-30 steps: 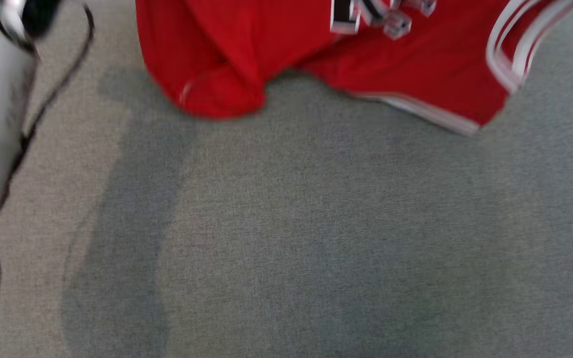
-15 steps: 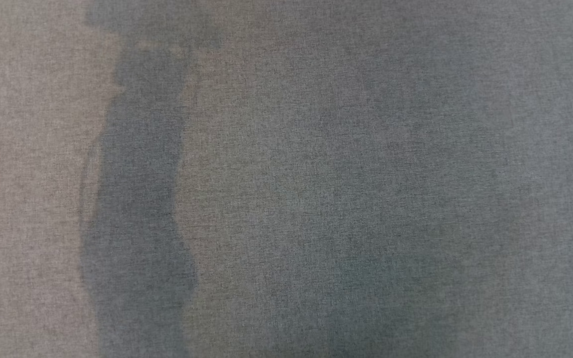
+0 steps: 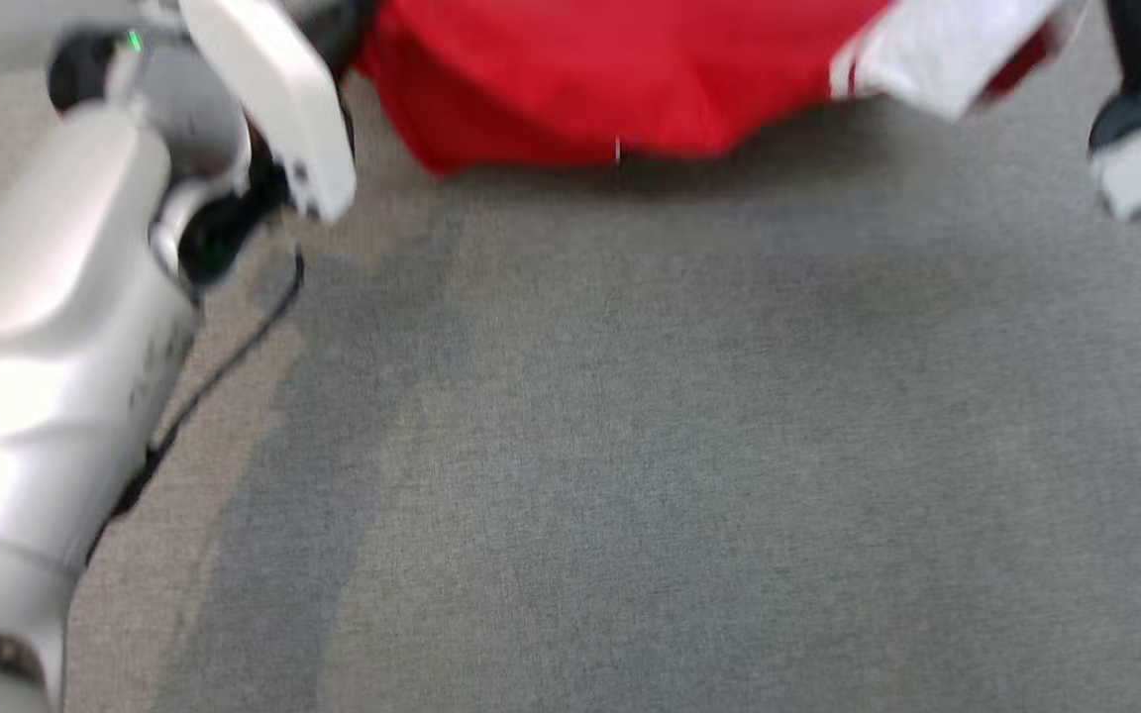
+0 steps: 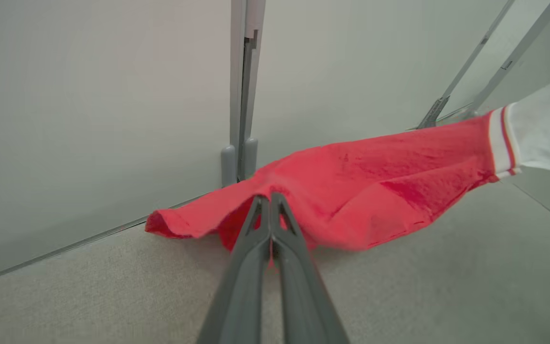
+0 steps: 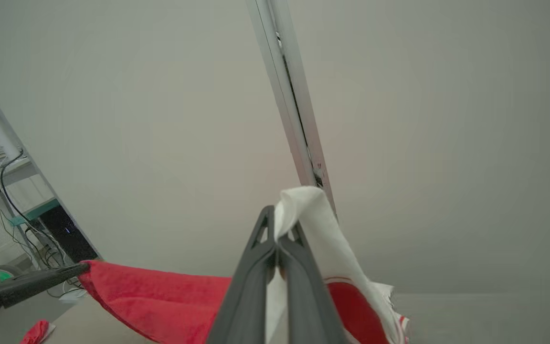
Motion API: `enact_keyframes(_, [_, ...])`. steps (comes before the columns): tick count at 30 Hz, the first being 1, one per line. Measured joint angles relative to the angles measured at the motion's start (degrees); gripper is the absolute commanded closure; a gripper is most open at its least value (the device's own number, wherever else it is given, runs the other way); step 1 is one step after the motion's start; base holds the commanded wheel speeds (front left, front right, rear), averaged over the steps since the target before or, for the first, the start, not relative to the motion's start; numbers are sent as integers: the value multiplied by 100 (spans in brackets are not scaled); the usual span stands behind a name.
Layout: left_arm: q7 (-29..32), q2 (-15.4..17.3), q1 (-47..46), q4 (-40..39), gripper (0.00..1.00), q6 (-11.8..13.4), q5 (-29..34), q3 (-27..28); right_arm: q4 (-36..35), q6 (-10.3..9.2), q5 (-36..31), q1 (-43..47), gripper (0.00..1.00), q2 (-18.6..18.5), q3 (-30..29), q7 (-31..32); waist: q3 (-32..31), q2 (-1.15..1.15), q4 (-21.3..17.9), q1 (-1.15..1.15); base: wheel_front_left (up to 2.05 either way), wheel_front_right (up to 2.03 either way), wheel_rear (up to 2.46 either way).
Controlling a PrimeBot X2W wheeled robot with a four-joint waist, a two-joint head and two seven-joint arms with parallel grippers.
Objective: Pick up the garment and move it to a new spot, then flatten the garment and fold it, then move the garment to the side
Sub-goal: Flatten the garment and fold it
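The garment [image 3: 620, 79] is a red jersey with white trim and a white part, hanging stretched between my two grippers above the grey surface. In the left wrist view my left gripper [image 4: 270, 199] is shut on a red edge of the garment [image 4: 375, 181], which sags to the right toward its white end [image 4: 542, 134]. My right gripper [image 5: 275, 227] is shut on the white fabric [image 5: 313, 220]. The red cloth [image 5: 160, 296] runs down-left from there to the left gripper's dark fingers [image 5: 41, 282]. My pale left arm [image 3: 65, 297] is at the head view's left.
A grey fabric surface [image 3: 630, 446] spreads below the garment. A black cable [image 3: 214, 366] trails beside my left arm. Pale wall panels with a vertical seam post [image 4: 244, 95] stand close behind. Metal frame legs [image 4: 470, 71] and a desk with cables [image 5: 17, 191] are to the sides.
The head camera has swung, so the whole picture shifted. The garment is back at the top of the view, with my left arm and right wrist beside it.
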Motion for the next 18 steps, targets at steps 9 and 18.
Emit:
enact_keyframes(9, [886,954,2105,-1818,100,70,-901,-543,-1159,0,571,2438,100,-1044,9,1016,-936,0,-55,0,0,0,0])
enact_keyframes(18, [1585,1957,3722,-3924,100,748,-1284,-890,-2323,0,1054,4690,100,-2390,-584,2417,-1386,0,-146,0,0,0,0])
